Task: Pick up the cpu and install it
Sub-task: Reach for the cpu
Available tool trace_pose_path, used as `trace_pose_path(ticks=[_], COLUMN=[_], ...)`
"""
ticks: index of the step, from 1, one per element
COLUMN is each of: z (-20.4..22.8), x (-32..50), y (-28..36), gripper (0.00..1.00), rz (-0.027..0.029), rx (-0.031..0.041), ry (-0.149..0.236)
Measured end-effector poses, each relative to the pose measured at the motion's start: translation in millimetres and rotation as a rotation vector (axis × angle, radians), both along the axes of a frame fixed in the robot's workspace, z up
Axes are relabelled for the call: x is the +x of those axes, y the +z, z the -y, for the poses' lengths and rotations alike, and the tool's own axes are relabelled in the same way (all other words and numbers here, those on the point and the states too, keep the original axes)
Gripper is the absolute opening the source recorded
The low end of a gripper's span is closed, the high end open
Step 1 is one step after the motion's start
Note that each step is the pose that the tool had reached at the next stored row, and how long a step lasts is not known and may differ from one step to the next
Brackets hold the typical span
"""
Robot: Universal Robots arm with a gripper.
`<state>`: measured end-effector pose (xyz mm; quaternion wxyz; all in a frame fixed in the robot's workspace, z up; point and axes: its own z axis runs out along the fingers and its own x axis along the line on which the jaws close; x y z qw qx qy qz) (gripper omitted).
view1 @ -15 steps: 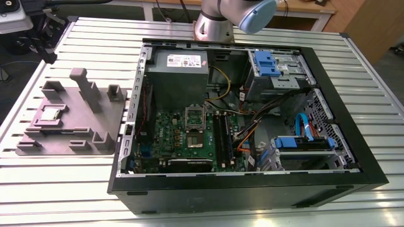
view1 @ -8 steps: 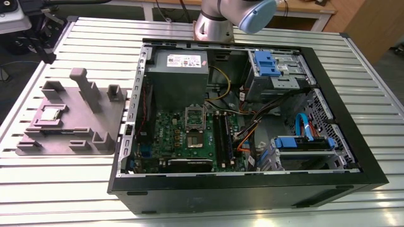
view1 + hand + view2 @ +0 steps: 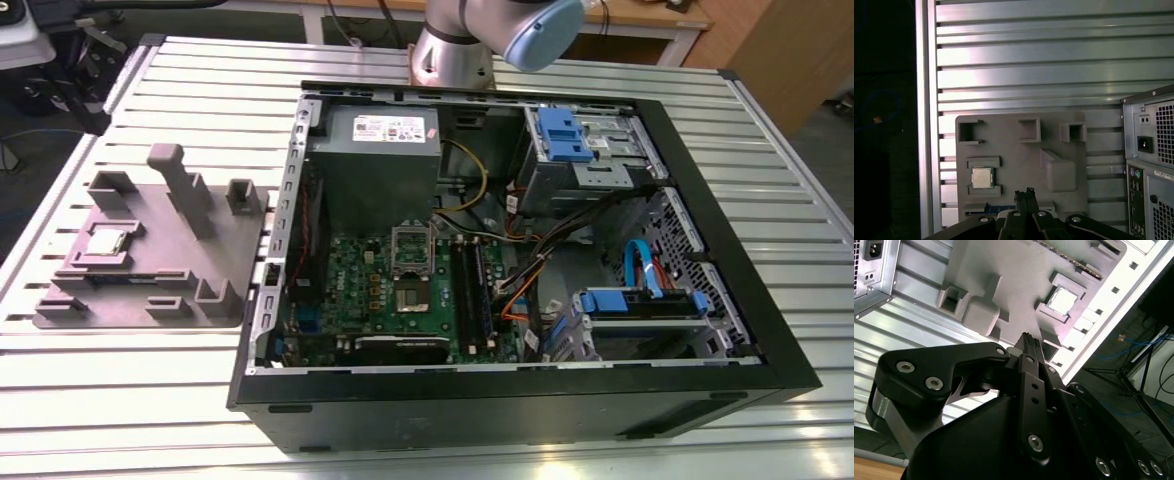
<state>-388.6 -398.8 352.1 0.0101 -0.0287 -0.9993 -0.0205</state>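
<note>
The cpu (image 3: 107, 240) is a small square chip with a shiny silver top. It lies flat in a recess of the grey holder block (image 3: 174, 265) at the exterior view's left, outside the computer case. In both wrist views my gripper (image 3: 1024, 192) (image 3: 1028, 338) hangs well above the holder block (image 3: 1019, 150) (image 3: 1004, 270). Its black fingers are shut together with nothing between them. The cpu (image 3: 982, 178) (image 3: 1061, 300) lies below and a little to one side of the fingertips, apart from them. The green motherboard (image 3: 400, 290) lies inside the open case.
The open black computer case (image 3: 534, 400) fills the table's middle, with a grey power supply (image 3: 380, 130), blue drive cages (image 3: 574, 135) and loose cables inside. Its rear panel (image 3: 1154, 150) stands close beside the holder block. The slatted aluminium table's edge (image 3: 926, 125) runs past the block.
</note>
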Motion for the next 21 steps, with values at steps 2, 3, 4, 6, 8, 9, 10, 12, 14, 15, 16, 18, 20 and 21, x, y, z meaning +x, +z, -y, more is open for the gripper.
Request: trace_pose_path(ticks=[2,3,4,6,8,9,10,12,14,15,16,18,20,21], z=[0.0,0.0,0.0,0.0,0.0,0.0,0.0,0.0,0.0,0.0,0.0,0.0,0.0,0.0], x=[-5.7,-8.6,-11.7,-26.0,-30.3,-32.5,-34.5,-38.2,-40.8,-42.2,-43.6,-49.1,-49.7,-49.7], y=[-0.2,-0.2,-0.3,-0.7,-0.9,-0.9,-1.0,-1.0,-1.0,-1.0,-1.0,-1.1,-1.0,-1.0], gripper=[0.10,0.10,0.10,0.10,0.10,0.10,0.10,0.10,0.10,0.10,0.10,0.10,0.10,0.10], rz=[0.0000,0.0000,-0.0001,-0.0001,-0.0001,0.0000,0.0000,-0.0001,0.0000,-0.0001,-0.0001,-0.0001,-0.0001,-0.0001], rx=[0.0001,0.0001,0.0000,0.0000,0.0000,0.0001,0.0001,0.0000,0.0000,0.0000,0.0000,0.0001,0.0000,0.0001], ry=[0.000,0.000,0.000,0.000,0.000,0.000,0.000,0.000,0.000,0.000,0.000,0.000,0.000,0.000])
